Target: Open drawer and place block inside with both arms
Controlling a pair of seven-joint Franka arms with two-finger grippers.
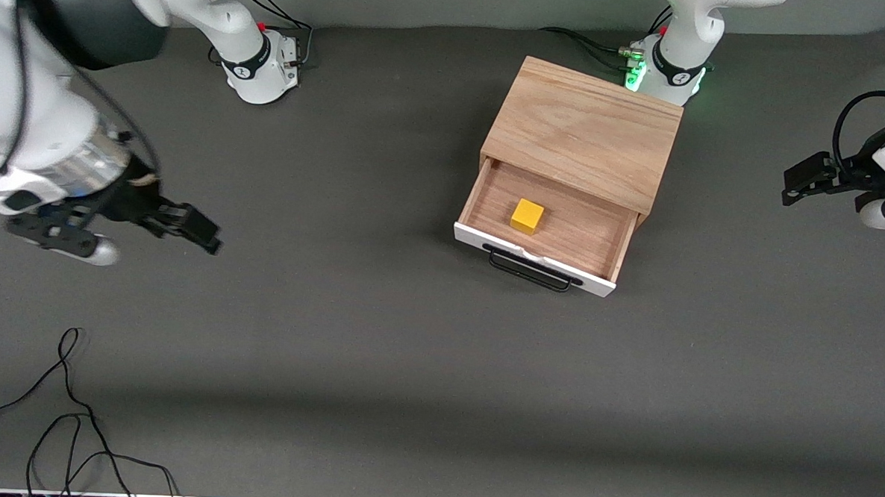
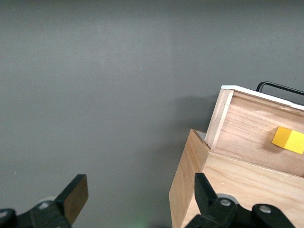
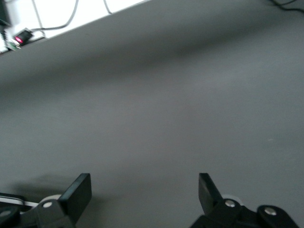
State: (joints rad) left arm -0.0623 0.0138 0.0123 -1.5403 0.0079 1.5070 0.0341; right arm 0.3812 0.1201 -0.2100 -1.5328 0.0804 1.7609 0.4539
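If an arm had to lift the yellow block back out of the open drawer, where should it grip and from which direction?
Probably straight down from above, pinching two opposite flat side faces of the block. It sits flat on the floor of the drawer with bare wood all around it, but the drawer's walls and white front panel block any sideways approach.

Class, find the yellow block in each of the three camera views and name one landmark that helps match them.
Front view: the yellow block lies in the open drawer, on its wooden floor.
Left wrist view: the block shows at the picture's edge, in the same drawer.
Right wrist view: not in it.
Shared landmark: the drawer's black handle.
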